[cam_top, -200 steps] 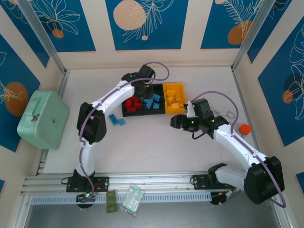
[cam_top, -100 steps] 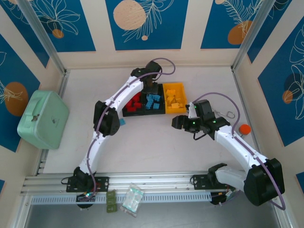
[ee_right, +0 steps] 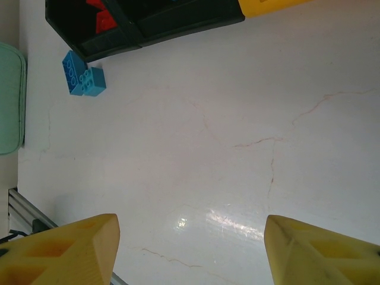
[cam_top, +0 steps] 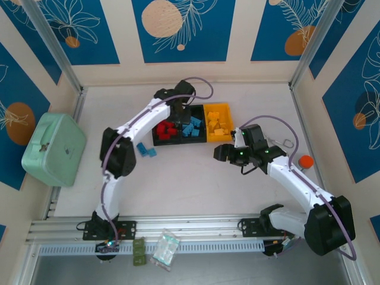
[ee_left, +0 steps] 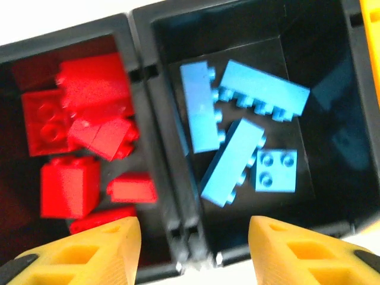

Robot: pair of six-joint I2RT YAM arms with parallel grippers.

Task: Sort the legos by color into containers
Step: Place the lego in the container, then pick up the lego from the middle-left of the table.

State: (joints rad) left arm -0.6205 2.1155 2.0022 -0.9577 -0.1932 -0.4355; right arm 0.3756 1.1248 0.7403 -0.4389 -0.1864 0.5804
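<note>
- Bins [cam_top: 180, 142] stand in a row at the far middle of the table [cam_top: 196, 190]. Red bricks [ee_left: 83, 154] fill the left bin, blue bricks [ee_left: 237, 148] the middle and yellow bricks [cam_top: 217, 126] the yellow one.
- Left gripper [ee_left: 193, 221] hangs over the wall between the red and blue bins, fingers spread and empty.
- Two loose blues [cam_top: 145, 149] lie touching on the table, just left of the bins; they probably belong in the middle bin.
- Right gripper [ee_right: 190, 218] hovers spread and empty over bare table, apart from them.
- Left elbow [cam_top: 117, 159] sits close beside the loose blues and could crowd a reach. The mint case [cam_top: 54, 148] is well apart.
</note>
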